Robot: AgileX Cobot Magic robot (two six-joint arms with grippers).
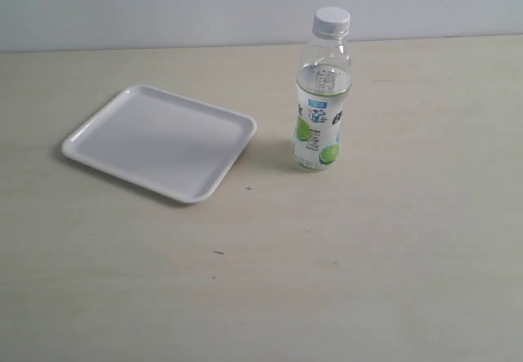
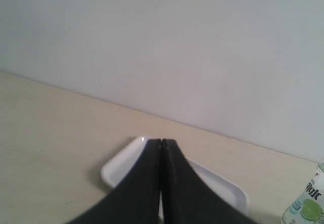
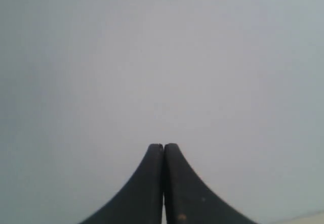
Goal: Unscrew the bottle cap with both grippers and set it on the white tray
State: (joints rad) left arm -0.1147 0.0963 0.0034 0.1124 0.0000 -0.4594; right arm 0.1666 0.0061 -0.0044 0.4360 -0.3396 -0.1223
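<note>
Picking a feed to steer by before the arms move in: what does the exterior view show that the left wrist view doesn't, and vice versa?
Only the exterior view: the small ribbed white plastic bottle cap, sitting on the upright clear plastic bottle with the lime label, and the whole flat square white plastic tray. Only the left wrist view: the black left gripper, jaws shut, its tips in front of the tray. Both: the tray, part of the bottle's label, the beige table.

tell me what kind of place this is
Most likely a robot test bench or lab rather than a home. It has a plain pale tabletop against a blank white wall, and the only things laid out on it are a white tray and one bottle.
</note>
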